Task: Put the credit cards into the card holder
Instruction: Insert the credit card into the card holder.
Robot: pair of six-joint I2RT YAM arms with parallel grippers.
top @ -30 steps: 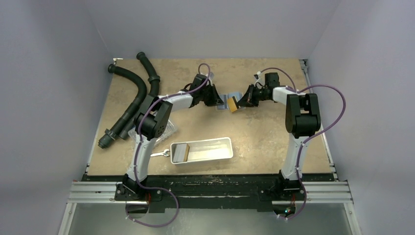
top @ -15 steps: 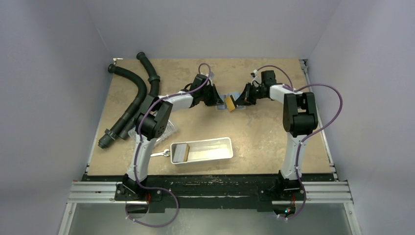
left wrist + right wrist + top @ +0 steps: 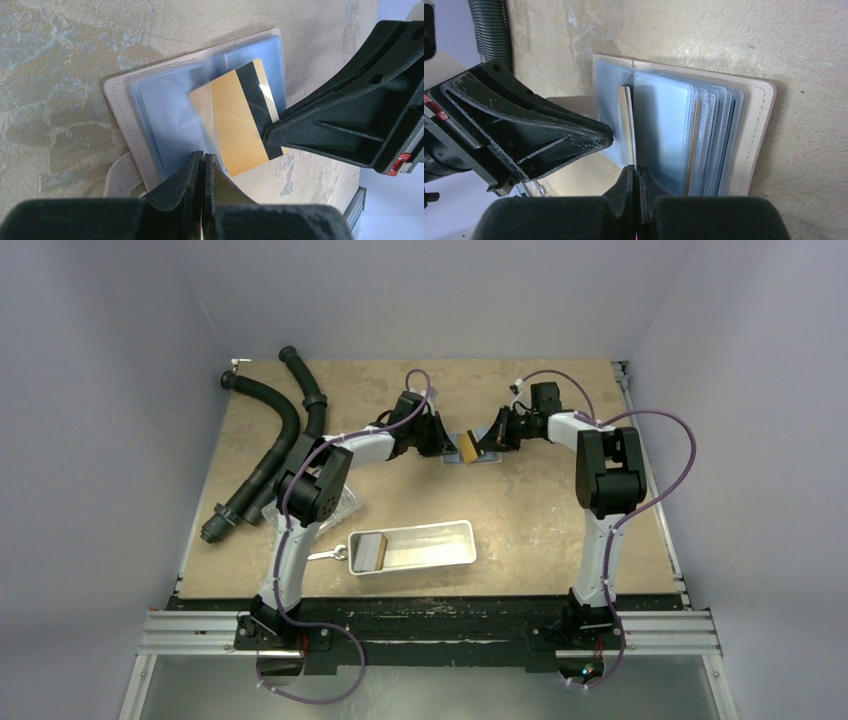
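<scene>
**A:** Where do we find the card holder [image 3: 145, 120]?

**B:** It lies open and flat at the far middle of the table [image 3: 560, 520], between our 2 grippers. From the right wrist we see its clear sleeves fanned out.

**A:** And the gold card [image 3: 235, 125]?

**B:** It is over the holder's middle. Its long axis runs near to far in our left wrist view. The black stripe lies along the long edge nearest the right gripper [image 3: 270, 134]. The opposite long edge points into the holder and sits under a clear sleeve.

**A:** How do we read the right jaws?

**B:** They are clamped on the stripe edge of that card. From the right wrist the card stands edge-on, straight ahead of the fingertips, between 2 sleeves.

**A:** And the left gripper [image 3: 202, 161]?

**B:** Its jaws are pressed together at the holder's near edge, just beside the card's near corner. We think they pinch a clear sleeve of the holder, though the film is blurred there.

**A:** Any other cards?

**B:** We see a thick grey and tan block or stack in the left end of the white tray [image 3: 445, 538], well apart from the holder.
</scene>
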